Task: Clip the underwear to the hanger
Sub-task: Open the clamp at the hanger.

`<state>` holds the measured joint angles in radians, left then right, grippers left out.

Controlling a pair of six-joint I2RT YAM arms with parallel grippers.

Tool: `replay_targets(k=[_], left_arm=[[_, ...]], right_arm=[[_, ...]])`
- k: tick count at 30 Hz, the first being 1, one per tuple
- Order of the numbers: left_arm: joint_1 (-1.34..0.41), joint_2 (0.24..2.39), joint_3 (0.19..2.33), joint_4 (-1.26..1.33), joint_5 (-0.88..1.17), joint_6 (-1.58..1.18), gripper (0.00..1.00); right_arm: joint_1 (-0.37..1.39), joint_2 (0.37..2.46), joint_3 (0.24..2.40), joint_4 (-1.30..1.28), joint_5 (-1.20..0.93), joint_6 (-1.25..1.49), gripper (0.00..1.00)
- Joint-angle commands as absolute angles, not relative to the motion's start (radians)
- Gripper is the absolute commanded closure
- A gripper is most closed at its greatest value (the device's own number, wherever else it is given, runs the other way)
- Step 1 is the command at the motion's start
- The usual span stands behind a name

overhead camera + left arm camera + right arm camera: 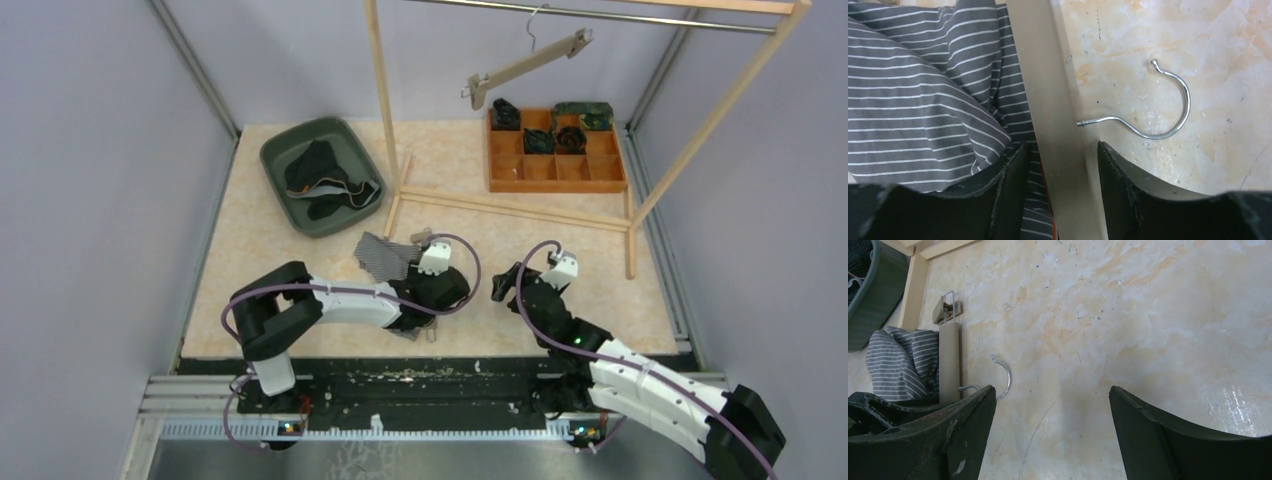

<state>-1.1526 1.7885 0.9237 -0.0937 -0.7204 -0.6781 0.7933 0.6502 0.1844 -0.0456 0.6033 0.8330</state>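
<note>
Marble tabletop (1218,40); left pincer (1060,147) straddles hanger (1045,90).

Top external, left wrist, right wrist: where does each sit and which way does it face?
Top external: above, behind the bases, looking down on the table; left arm and right arm show.
Left wrist: on that wrist, looking down past the left tool at hanger bar and striped underwear.
Right wrist: low, facing across the table past the open right tool.
Shared: both wrist views catch the wire hook.

You're looking down from high at six o'clock. Both wrist cameras are peering close over the table (1148,315), sharing the hook (1008,377) and striped underwear (898,360); the right one is probably facing twelve o'clock.
</note>
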Motion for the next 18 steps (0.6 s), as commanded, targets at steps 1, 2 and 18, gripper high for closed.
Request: replay_targets(k=[1,2,18], left_arm=[[-1.147,1.843,0.914,-0.104,-0.696,-0.697,0.49],[-1.146,1.848,0.913,-0.099,-0.695,-0.696,0.56],[-1.151,1.532,0.69,0.13,-0.624,-0.598,1.0]], right_arm=[[0.779,0.639,0.204,-0.012,0.607,0.827,0.17],[0.78,0.638,0.204,-0.013,0.609,0.827,0.17],[0.734,0.851,0.217,0.378,0.398,0.824,0.16]])
